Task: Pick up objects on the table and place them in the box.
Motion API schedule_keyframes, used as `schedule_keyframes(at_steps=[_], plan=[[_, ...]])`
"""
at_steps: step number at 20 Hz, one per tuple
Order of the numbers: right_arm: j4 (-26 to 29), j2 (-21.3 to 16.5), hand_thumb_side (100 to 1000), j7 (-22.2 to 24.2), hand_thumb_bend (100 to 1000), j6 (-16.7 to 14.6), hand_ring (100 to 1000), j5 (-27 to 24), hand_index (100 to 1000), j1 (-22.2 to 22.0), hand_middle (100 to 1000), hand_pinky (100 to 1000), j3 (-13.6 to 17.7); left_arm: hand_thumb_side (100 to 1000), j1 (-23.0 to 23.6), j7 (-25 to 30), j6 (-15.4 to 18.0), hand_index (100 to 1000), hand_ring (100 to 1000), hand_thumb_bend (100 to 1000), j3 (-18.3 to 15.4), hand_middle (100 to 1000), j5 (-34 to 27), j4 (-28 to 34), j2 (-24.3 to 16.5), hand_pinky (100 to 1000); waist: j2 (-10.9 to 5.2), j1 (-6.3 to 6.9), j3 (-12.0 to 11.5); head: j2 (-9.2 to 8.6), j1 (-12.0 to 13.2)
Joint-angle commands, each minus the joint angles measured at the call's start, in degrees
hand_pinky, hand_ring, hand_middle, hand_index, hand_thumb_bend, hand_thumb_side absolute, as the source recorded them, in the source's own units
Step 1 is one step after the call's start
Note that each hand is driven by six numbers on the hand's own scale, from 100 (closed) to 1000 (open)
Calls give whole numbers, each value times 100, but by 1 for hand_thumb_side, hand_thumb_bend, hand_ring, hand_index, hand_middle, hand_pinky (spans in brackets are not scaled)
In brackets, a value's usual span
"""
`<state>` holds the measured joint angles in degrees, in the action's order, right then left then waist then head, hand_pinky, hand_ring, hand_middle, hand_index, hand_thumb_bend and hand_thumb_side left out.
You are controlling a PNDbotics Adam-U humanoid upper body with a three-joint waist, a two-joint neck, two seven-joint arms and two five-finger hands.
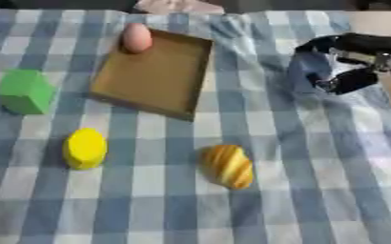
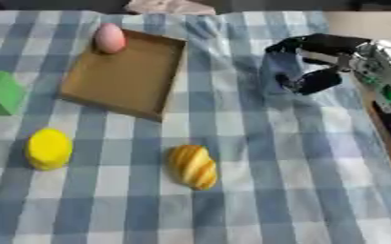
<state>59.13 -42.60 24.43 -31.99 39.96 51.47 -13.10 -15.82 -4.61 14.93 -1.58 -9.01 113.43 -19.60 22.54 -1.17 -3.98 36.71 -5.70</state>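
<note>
A shallow brown cardboard box (image 1: 153, 76) lies at the upper middle of the checked cloth. A pink egg (image 1: 136, 37) rests in its far left corner. A green cube (image 1: 25, 91) sits left of the box. Nearer me are a yellow cylinder (image 1: 85, 148) and a golden croissant (image 1: 227, 166). My right hand (image 2: 315, 59) hovers right of the box, fingers curled around a pale blue object. My left hand barely shows at the far left edge of my left eye's view.
The blue and white checked cloth (image 1: 315, 181) covers the table, with bare room at the lower right. The table's wooden edge (image 2: 381, 124) runs down the right side. A pale object (image 1: 175, 5) lies beyond the far edge.
</note>
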Motion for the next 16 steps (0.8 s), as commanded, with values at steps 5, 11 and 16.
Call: schedule_keyframes(at_steps=[5, 11, 16], plan=[[202, -222, 227, -914, 100, 94, 747, -139, 696, -70, 316, 846, 66, 636, -78, 51, -1, 865, 832, 100, 11, 727, 22, 117, -61, 752, -104, 11, 10, -65, 4], [817, -520, 181, -1453, 100, 232, 629, -669, 630, -305, 229, 807, 132, 635, -79, 73, -8, 864, 833, 100, 14, 728, 23, 117, -68, 753, -153, -5, 25, -55, -3], [1466, -605, 179, -1203, 100, 341, 621, -1360, 655, -90, 241, 811, 186, 634, -72, 66, -4, 864, 833, 100, 7, 728, 21, 117, -95, 754, -207, -18, 43, -28, -28]])
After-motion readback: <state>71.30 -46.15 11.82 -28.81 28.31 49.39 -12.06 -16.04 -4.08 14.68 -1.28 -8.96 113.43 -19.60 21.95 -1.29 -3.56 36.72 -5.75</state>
